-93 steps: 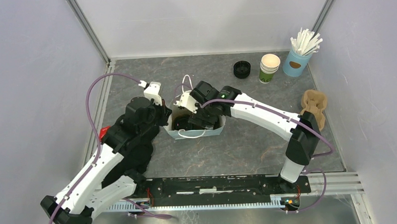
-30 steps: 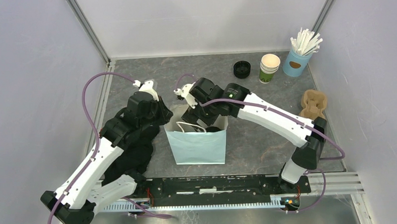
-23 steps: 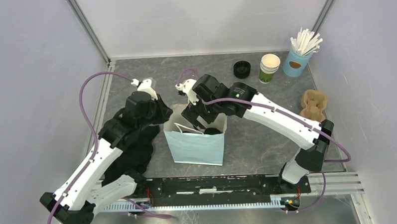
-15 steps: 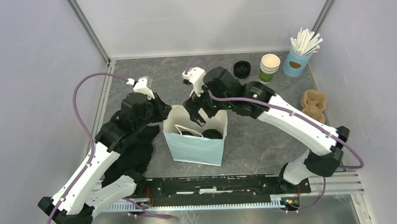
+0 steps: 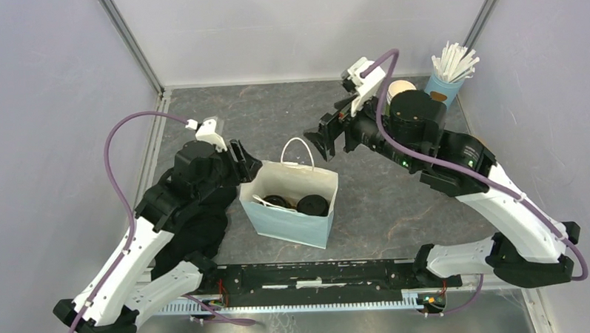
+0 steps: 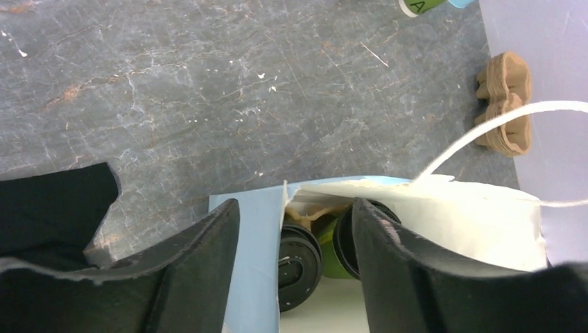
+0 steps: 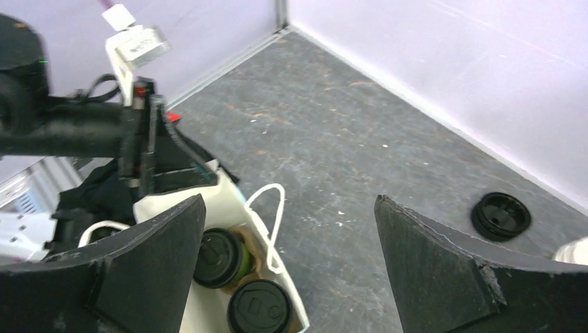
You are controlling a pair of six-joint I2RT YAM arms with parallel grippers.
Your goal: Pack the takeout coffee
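Right end effector [image 5: 326, 133] has lifted clear of bag [image 5: 286, 222], fingers wide apart, empty. Both cups [image 5: 313, 205] sit inside bag on counter [image 5: 382, 208]. Left end effector [image 6: 295, 263] straddles bag rim, fingers apart. Packing looks done.

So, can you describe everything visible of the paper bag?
The paper bag is pale blue outside and white inside, with white cord handles. It stands upright and open on the grey table. Two cups with black lids sit inside. The left gripper is open, its fingers straddling one side wall; contact is unclear.
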